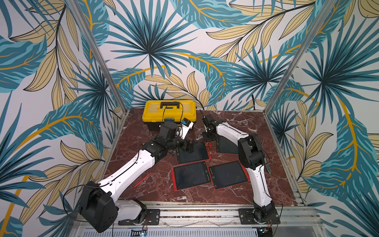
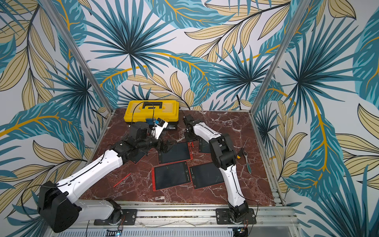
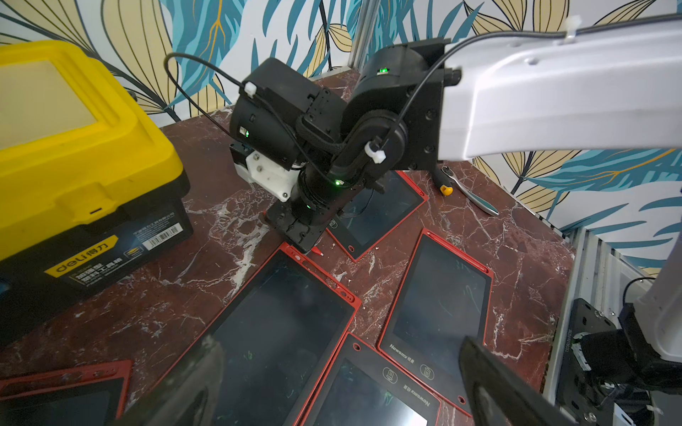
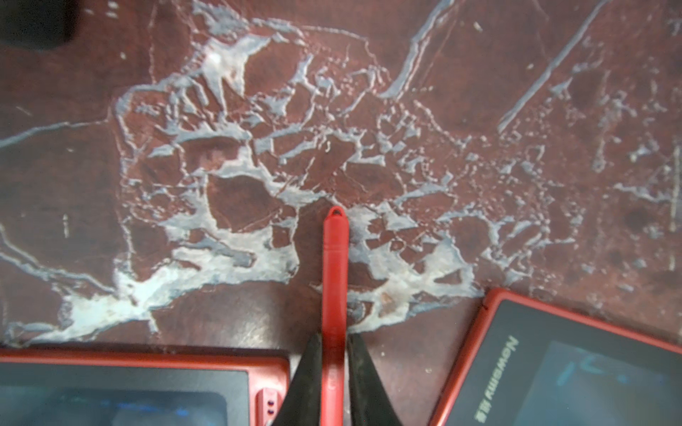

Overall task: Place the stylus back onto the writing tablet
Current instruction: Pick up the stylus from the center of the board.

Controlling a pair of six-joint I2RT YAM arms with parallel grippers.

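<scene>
Slim red plastic stylus (image 4: 334, 276) sits clamped in the right gripper (image 4: 334, 337), low between two red-framed black writing tablets (image 4: 129, 391) (image 4: 572, 369), long axis front-to-back, looped end toward the leaf-patterned back wall (image 1: 184, 61); left gripper (image 1: 189, 146) spread wide.

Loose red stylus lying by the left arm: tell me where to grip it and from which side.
Take the stylus at mid-shaft, straight from above, jaws across its thin width. It lies flat and slanted on bare marble, apart from the tablets, both long sides free.
</scene>
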